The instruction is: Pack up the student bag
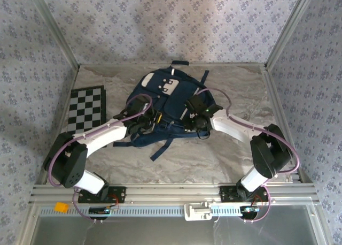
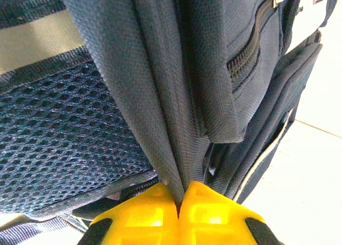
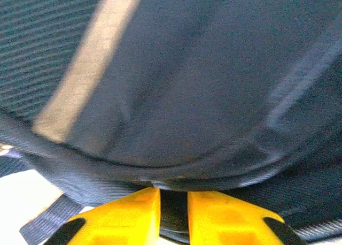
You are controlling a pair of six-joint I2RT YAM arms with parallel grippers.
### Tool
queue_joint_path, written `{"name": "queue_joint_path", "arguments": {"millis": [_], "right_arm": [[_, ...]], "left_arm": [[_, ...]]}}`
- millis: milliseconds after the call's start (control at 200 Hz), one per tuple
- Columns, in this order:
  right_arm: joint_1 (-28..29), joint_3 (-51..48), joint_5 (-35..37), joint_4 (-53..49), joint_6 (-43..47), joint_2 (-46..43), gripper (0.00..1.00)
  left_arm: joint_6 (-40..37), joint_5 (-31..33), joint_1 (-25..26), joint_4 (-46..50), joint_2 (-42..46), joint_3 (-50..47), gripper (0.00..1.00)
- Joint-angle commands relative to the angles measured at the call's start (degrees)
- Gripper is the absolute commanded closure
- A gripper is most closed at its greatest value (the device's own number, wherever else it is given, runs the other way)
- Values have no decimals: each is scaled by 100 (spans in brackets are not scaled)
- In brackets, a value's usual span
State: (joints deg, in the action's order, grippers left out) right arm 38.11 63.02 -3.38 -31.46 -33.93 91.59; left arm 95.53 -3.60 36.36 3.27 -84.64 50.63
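Backpack (image 1: pixel 170 103) fabric is pinched in a fold by the fully closed left end effector (image 2: pixel 179 196), with mesh (image 2: pixel 64 138) just left of it. Dark fabric seems to be only behind the gap of the partly open, empty right end effector (image 3: pixel 173 194), though blur is heavy. The backpack is spread on the surface (image 1: pixel 214 159) between both.
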Motion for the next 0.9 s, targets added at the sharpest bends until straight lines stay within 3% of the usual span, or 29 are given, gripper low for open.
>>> {"name": "queue_joint_path", "arguments": {"millis": [0,190,330,500,620,895], "right_arm": [[165,338,-190,263,289,45,76],[548,232,48,396,-867,-137,64],[806,930,389,60,-1525,367,55],[790,1293,895,-94,-2169,768,53],[685,1424,1021,-205,-2388,989,57],[877,908,1682,-526,-2842,579,62]], "left_arm": [[-70,69,-10,49,202,139,100],[64,52,92,-80,213,140,100],[189,42,245,-158,203,184,100],[247,58,359,-174,233,191,100],[265,87,374,-152,227,183,100],[292,110,336,-177,271,131,100]]}}
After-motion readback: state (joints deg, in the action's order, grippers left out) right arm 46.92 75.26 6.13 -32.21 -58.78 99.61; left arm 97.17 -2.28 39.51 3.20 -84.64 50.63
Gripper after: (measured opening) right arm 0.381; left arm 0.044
